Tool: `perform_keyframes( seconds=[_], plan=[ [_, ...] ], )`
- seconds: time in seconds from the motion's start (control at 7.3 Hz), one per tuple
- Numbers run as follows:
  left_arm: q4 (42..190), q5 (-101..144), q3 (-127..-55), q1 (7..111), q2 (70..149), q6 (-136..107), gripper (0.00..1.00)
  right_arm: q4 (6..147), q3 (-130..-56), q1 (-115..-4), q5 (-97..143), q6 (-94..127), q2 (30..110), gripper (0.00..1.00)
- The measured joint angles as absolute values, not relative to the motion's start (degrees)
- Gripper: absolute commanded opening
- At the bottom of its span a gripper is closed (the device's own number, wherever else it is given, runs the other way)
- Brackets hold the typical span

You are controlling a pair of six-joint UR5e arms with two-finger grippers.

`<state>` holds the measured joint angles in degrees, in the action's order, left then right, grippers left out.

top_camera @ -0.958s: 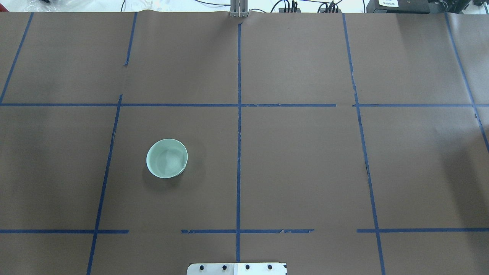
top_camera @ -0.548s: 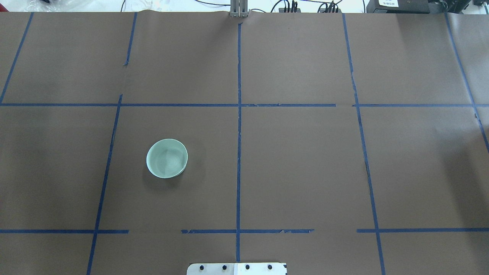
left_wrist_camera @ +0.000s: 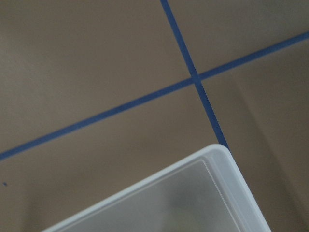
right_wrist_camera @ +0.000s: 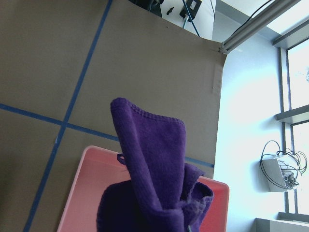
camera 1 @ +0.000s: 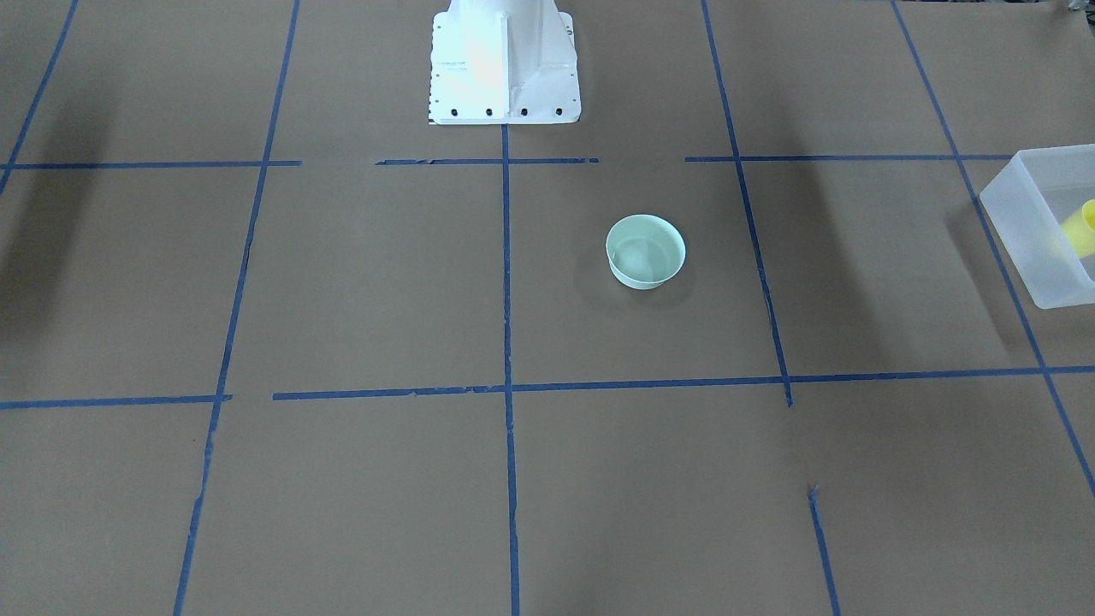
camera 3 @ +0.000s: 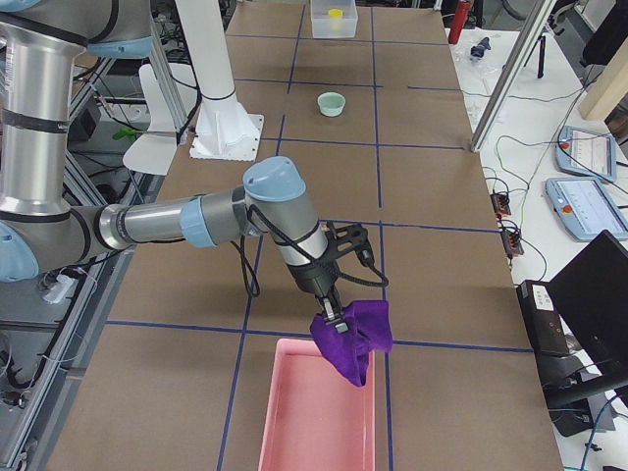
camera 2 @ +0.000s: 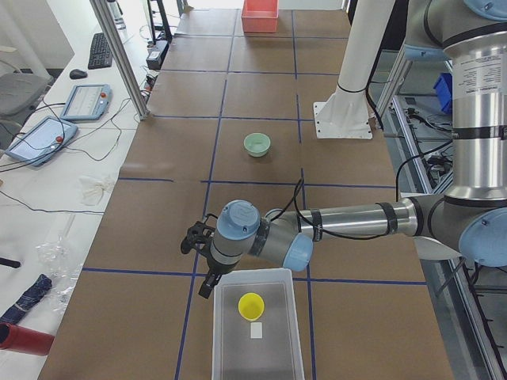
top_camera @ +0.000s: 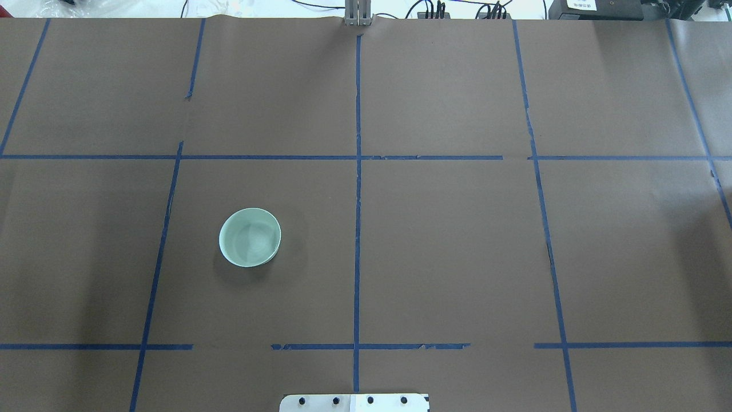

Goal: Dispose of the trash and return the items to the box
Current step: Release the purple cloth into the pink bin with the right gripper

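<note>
The mint-green bowl (top_camera: 250, 237) stands upright on the brown table left of the centre line; it also shows in the front view (camera 1: 646, 251). The yellow cup (camera 2: 251, 305) sits inside the frosted box (camera 2: 255, 274) at the table's left end, also seen in the front view (camera 1: 1080, 227). My left gripper (camera 2: 200, 237) hovers beside the box's far corner (left_wrist_camera: 227, 159); I cannot tell whether it is open or shut. A purple cloth (camera 3: 355, 339) hangs at my right gripper (camera 3: 334, 314) over a pink tray (camera 3: 314, 422); its fingers pinch the cloth (right_wrist_camera: 149, 164).
The white robot base (camera 1: 503, 64) stands at the table's near middle edge. Blue tape lines grid the brown table. The pink tray's rim (right_wrist_camera: 82, 193) lies at the table's right end. Tablets and cables lie beyond the far edge.
</note>
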<state>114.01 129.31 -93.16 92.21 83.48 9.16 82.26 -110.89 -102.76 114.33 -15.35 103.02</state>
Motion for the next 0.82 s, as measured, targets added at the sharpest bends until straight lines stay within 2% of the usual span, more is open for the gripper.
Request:
perform_keyframes(
  seconds=[0.27,0.41,0.55,0.82],
  plan=[
    [105.94,128.68,-98.08,92.73,86.44,7.58,1.0,77.8,-99.68,-102.68,113.7,-16.37,103.25,0.0],
    [104.24,128.66,-98.98,92.73,87.51,6.38,1.0,74.11,-93.5,-102.56,114.29,-16.33,103.24,0.11],
    [103.57,128.68,-99.39,92.73,88.56,4.47,1.0,71.64,-89.35,-102.17,115.5,-16.12,103.22,0.99],
    [103.22,128.82,-100.42,92.41,90.13,-0.6,1.0,70.41,-86.41,-100.54,118.29,-15.65,103.22,1.0]
  ],
)
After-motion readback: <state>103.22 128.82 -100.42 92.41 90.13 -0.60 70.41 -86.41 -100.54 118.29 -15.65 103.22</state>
